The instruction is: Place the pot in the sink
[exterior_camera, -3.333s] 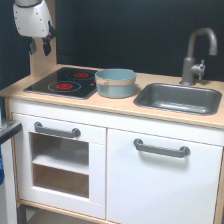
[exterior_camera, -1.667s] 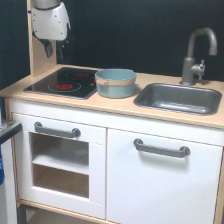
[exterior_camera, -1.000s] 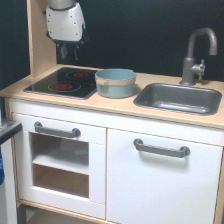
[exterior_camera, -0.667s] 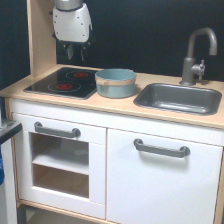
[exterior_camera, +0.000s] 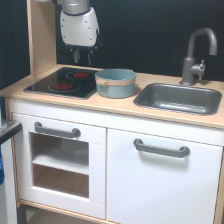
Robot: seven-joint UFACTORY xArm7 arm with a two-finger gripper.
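The light blue-teal pot (exterior_camera: 115,82) with a tan band stands upright on the wooden countertop, between the hob and the sink. The dark grey sink (exterior_camera: 179,98) lies to its right in the exterior view, with nothing in it. My gripper (exterior_camera: 82,54) hangs from a white housing above the back of the hob, up and to the left of the pot and apart from it. Its dark fingers point down; how far apart they stand is too blurred to read.
A black hob (exterior_camera: 65,82) with red rings sits left of the pot. A grey curved faucet (exterior_camera: 196,52) rises behind the sink. A tall wooden side panel (exterior_camera: 41,35) stands at the counter's back left. White cabinet doors with grey handles (exterior_camera: 161,148) are below.
My gripper has travelled from the upper left toward the exterior view's right, now nearer the pot. The pot and sink have not moved.
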